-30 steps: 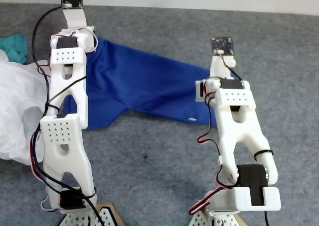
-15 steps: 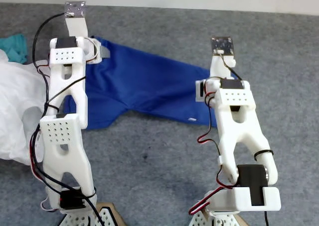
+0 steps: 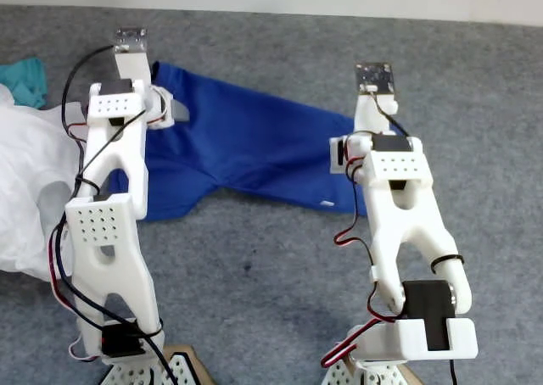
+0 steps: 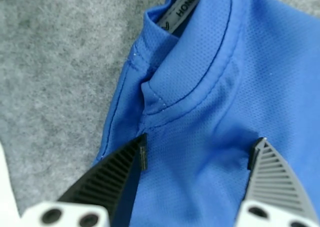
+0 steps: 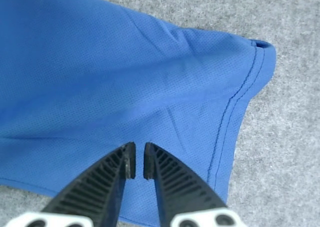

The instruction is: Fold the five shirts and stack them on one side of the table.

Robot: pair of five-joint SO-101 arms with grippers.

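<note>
A blue shirt [image 3: 246,143] lies spread across the grey table, its collar [image 4: 200,62] at the left end and its hem [image 5: 235,107] at the right end. My left gripper [image 4: 200,149] hangs open just above the fabric below the collar, one finger [image 4: 120,169] near the shirt's shoulder edge. In the high view it sits at the shirt's left end [image 3: 165,107]. Over the right end, my right gripper [image 5: 139,163] is slightly open, its tips a little apart with no cloth between them, close above the blue cloth near the hem.
A crumpled white shirt [image 3: 30,190] is piled at the left edge of the table, with a teal garment [image 3: 25,75] behind it. Bare grey table [image 3: 271,266] lies in front of the blue shirt, between the arms' bases.
The left arm has drawn back and down toward the shirt's collar end, and its gripper now shows beside the wrist. The right arm has barely shifted.
</note>
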